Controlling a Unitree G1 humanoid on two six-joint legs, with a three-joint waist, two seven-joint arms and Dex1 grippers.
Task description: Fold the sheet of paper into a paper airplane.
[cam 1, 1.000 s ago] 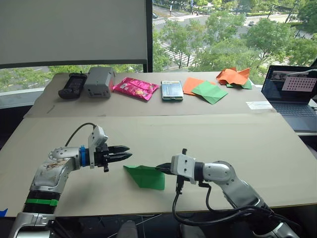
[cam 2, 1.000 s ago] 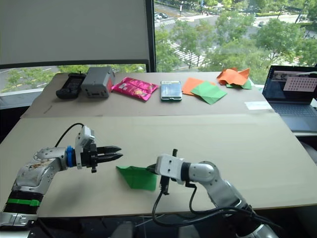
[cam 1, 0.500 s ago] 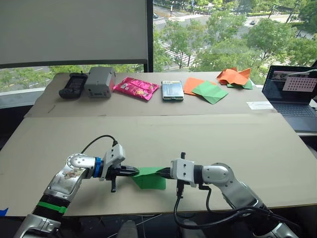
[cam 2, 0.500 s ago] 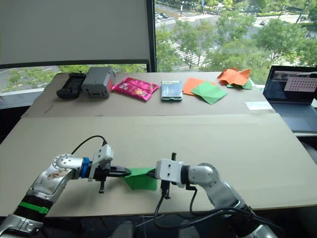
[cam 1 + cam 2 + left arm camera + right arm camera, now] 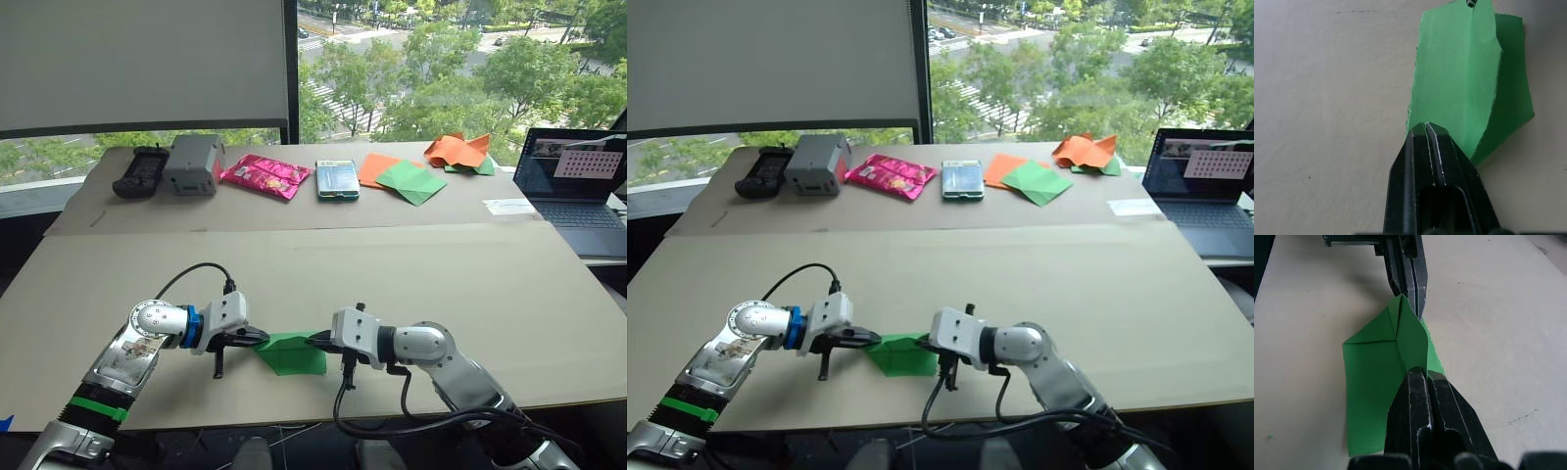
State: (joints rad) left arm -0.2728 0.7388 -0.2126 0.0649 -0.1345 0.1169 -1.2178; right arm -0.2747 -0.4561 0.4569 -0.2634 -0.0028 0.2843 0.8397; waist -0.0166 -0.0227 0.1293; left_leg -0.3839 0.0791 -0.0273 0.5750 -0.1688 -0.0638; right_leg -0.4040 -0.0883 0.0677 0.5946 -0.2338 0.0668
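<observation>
Both grippers have hold of the sheet of paper (image 5: 291, 352) near the front edge of the tabletop (image 5: 490, 284). Left gripper (image 5: 257, 336), fingers pressed together, pinches the paper's pointed end; the right gripper (image 5: 315, 342), likewise closed tight, pinches the opposite end, so the two face each other tip to tip across the sheet. From the right wrist, the bright green paper shows a centre crease and folded-in corner flaps that meet at the point by the left gripper's tips. Part of it appears lifted off the surface, though how much is hard to judge.

Along the far edge lie a black controller (image 5: 137, 171), a grey box (image 5: 193, 164), a pink snack packet (image 5: 267, 174), and a small teal-and-white pack (image 5: 336, 179); printing on these last two is too small to read. Next come a duller green square overlapping an orange sheet (image 5: 397, 176) and a crumpled orange-and-green paper heap (image 5: 460, 153). At the right edge, an open laptop (image 5: 576, 191) has a grid of small marks on its screen, unreadable.
</observation>
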